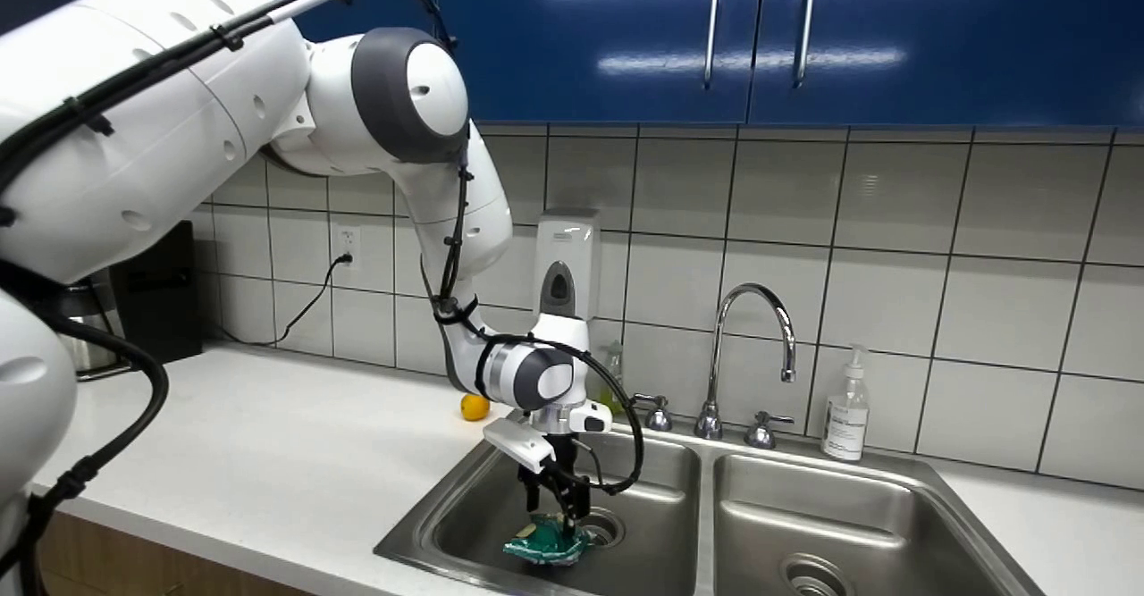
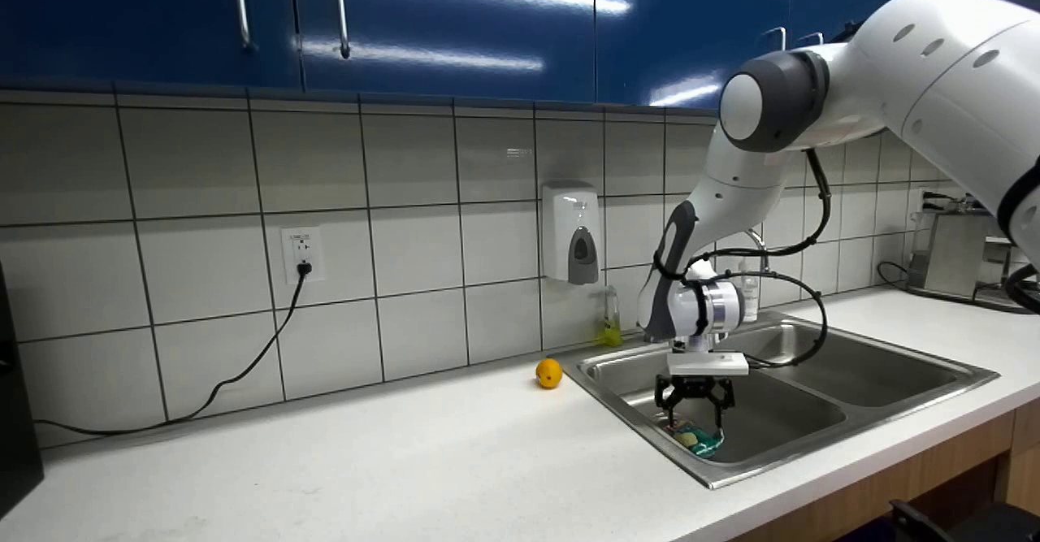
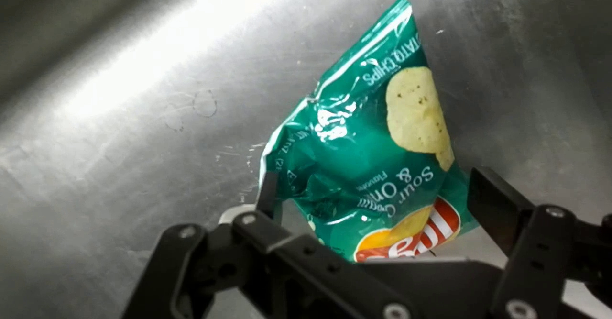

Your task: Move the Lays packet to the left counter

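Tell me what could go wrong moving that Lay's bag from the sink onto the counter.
The spread jaws straddle the crinkled Lay's Sour Cream & Onion bag toward its logo end, so an off-centre pinch might let it slip or swing.
It lies down in the sink basin, so a low lift could catch the steel rim.
The orange sits on the white countertop close to that rim; a careless sideways pass might knock it rolling.

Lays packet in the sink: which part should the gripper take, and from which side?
Grip the Lays packet across its crinkled middle, probably best from straight above: it lies low within the walled steel basin, and the open, downward-pointing gripper straddles it.
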You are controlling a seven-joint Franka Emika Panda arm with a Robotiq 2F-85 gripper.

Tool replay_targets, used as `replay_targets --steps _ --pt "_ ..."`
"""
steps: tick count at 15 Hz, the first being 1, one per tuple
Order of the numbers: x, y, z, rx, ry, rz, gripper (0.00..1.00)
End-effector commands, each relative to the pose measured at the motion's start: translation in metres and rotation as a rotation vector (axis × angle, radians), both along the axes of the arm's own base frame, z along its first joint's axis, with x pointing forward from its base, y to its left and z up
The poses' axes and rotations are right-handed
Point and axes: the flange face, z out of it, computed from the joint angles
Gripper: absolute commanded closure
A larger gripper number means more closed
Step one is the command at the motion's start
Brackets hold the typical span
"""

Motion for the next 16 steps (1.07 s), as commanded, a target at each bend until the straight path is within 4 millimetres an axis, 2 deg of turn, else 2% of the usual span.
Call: replay_targets --steps 1,9,10,11,12,16 --pt "0.007 -0.002 -0.008 -0.018 -0.004 -0.015 0.0" --pt "0.009 0.001 -0.02 -0.024 0.0 -0.022 0.0" --pt "0.009 0.001 -0.021 -0.023 0.0 -0.022 0.24" --pt "0.009 0.002 -0.021 -0.022 0.0 -0.022 0.26" --pt "0.01 0.003 -0.021 -0.022 0.0 -0.021 0.33" --pt "0.011 0.006 -0.02 -0.021 -0.004 -0.018 0.67"
